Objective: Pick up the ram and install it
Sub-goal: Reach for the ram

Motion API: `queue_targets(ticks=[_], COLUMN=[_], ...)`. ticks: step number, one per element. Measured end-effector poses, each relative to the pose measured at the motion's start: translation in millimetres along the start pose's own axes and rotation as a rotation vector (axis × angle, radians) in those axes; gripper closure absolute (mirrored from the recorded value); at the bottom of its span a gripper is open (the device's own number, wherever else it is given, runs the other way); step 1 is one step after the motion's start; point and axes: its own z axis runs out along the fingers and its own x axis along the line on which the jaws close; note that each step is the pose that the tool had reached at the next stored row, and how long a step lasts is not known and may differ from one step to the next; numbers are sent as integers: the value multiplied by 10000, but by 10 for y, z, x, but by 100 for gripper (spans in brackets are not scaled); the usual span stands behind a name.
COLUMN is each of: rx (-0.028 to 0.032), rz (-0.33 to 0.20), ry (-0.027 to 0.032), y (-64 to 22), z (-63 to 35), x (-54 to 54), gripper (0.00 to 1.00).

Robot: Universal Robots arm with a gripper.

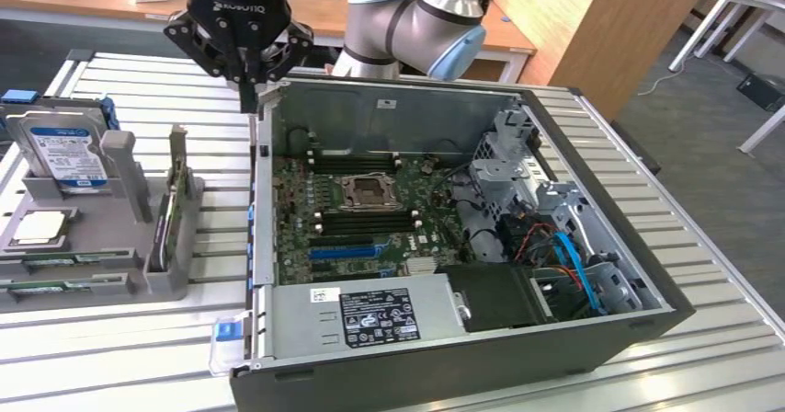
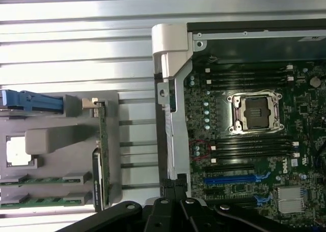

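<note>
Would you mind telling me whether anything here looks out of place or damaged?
Nothing stands out. The ram sticks lie level in the grey holder, the open computer case looks intact, and the shut gripper hangs empty above its edge.

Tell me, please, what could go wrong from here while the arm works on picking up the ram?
1. The gripper, shut, hangs right over the open grey metal computer case's side wall; a drop or swing could clip it.
2. The long thin green ram sticks lie in the grey plastic holder beside a taller green card standing on edge; reaching in might snag that card.
</note>
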Motion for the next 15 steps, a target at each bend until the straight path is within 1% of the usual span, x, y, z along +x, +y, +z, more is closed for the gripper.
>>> queue_targets(ticks=[15], rx=[2], rz=[1], ry=[20], y=[-10], z=[9], x=[124], gripper=[89])
